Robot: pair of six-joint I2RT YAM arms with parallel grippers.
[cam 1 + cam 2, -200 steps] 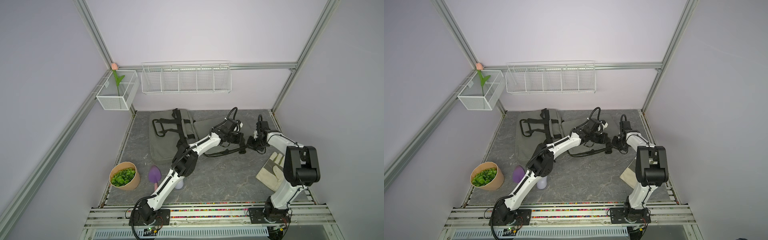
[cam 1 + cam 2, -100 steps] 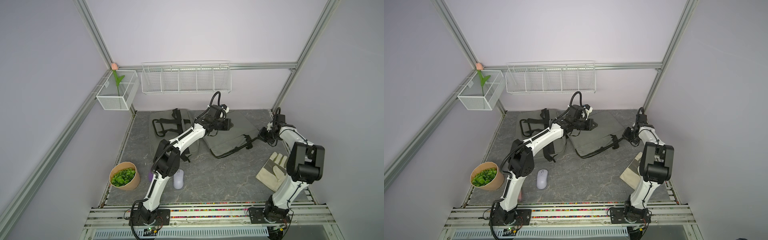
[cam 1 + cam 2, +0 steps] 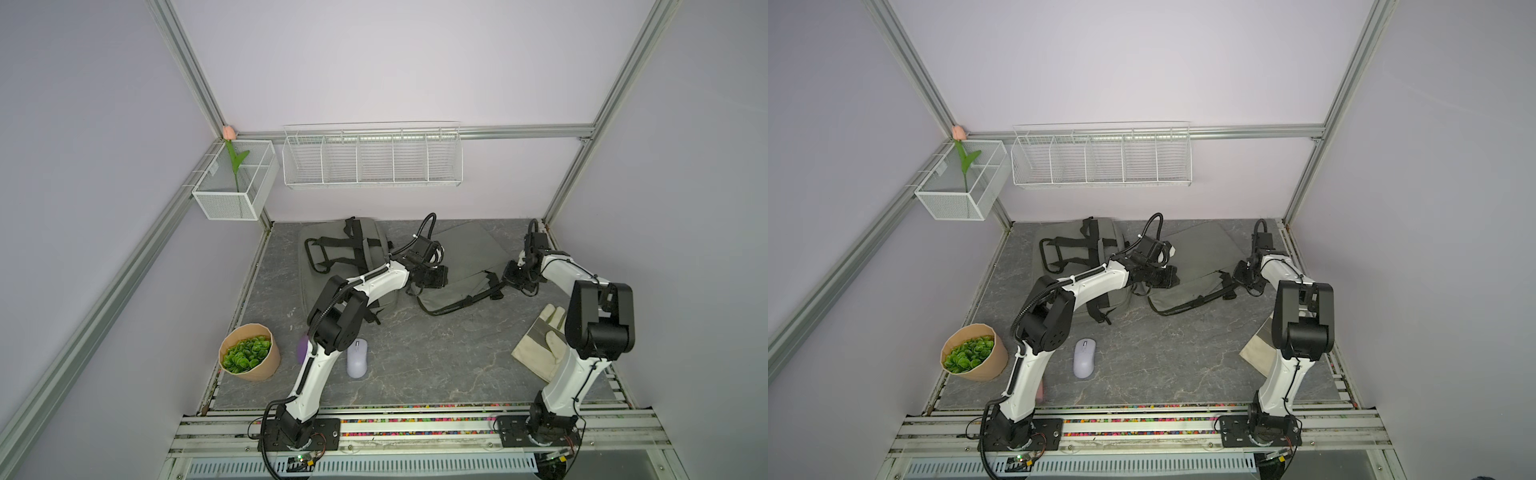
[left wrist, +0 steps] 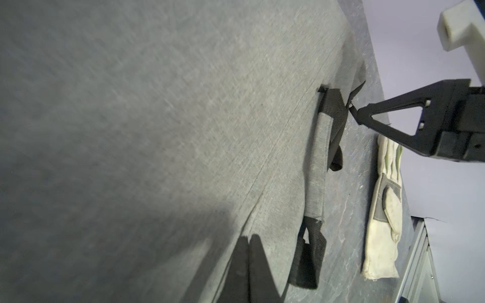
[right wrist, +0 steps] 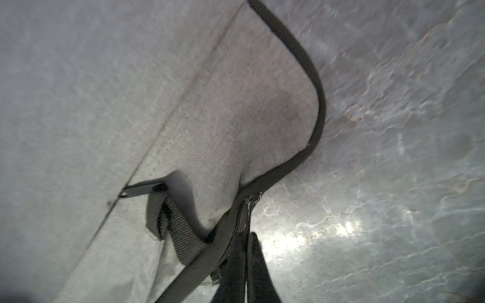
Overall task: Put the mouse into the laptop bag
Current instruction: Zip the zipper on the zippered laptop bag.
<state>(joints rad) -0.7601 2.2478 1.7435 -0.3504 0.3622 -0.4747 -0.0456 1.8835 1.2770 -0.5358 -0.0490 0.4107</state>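
- The pale lilac computer mouse (image 3: 357,358) (image 3: 1084,358) lies flat on the dark grey marbled tabletop (image 3: 436,361). It is near the front edge, just beside the left arm's lower link, outside the bag and well apart from both grippers.
- The grey fabric laptop bag (image 3: 467,251) (image 3: 1200,253) with black straps lies at the back of the table, with one flat panel spread toward the right side.
- The left gripper (image 3: 432,277) (image 4: 248,240) sits over the middle of the bag. Its fingers are pressed together with the tips moving above the grey cloth.
- The right gripper (image 3: 514,275) (image 5: 246,237) is at the panel's right corner, clamped on the small metal zipper pull (image 5: 249,203) at the black zipper edge.
- A white work glove (image 3: 540,345) lies flat beside the right arm.
- A brown paper pot of green leaves (image 3: 249,353) stands at the front left.
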